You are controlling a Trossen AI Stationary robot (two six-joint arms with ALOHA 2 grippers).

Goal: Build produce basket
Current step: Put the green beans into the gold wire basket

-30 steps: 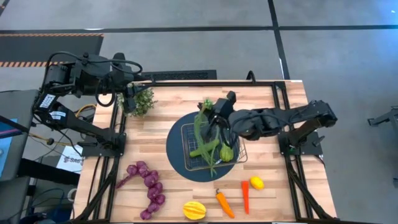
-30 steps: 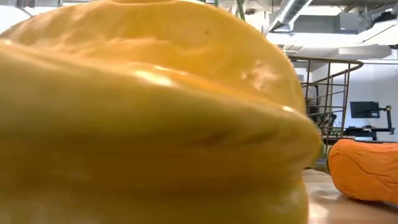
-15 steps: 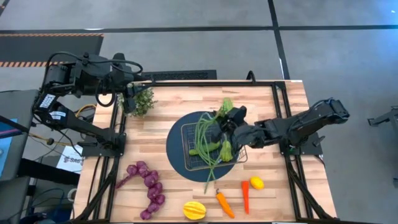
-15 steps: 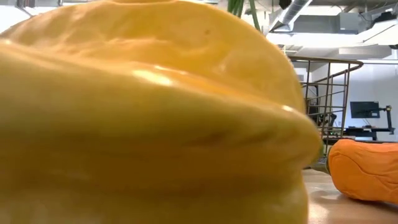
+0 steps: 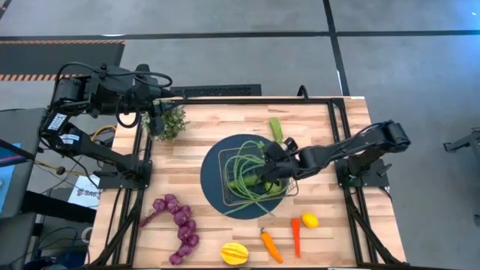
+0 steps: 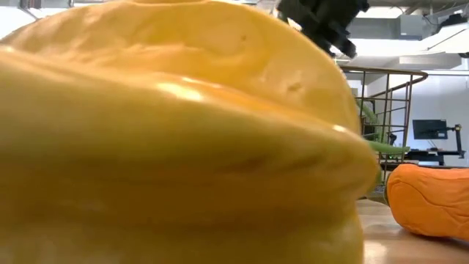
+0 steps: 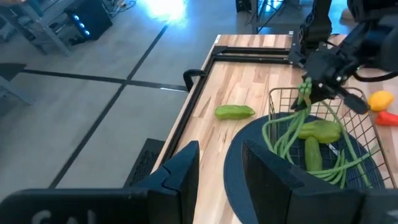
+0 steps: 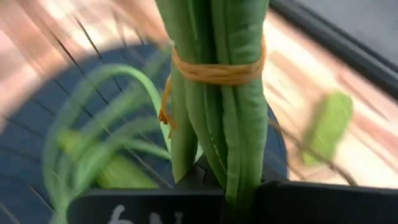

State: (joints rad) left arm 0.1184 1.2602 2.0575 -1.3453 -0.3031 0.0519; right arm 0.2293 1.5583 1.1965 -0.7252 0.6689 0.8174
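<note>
The step in hand is loading the green bean bundle (image 5: 251, 171) into the wire-mesh basket (image 5: 227, 160), which sits on the dark blue round mat (image 5: 210, 180) in the middle of the tabletop (image 5: 202, 127). The right end effector (image 5: 271, 161) hangs over the basket's right side, clamped tight on the tied end of the bundle; the right wrist view shows the beans and their orange band (image 8: 214, 71) pinched between its fingers. The loose bean ends already fan across the mesh and spill over the front rim, lying over a cucumber and a rounded green vegetable inside.

Next, the bundle probably needs lowering until it rests in the basket, then release; the trailing ends may hang outside.

One cucumber (image 5: 276, 129) lies on the wood behind the basket. Nearer the front edge lie the purple onion string (image 5: 178, 225), yellow ribbed fruit (image 5: 234, 253), red chili (image 5: 271, 245), carrot (image 5: 295, 235) and lemon (image 5: 309, 220). The left end effector (image 5: 155, 118), jaws partly apart and empty, waits by the potted plant (image 5: 173, 120), well clear.
</note>
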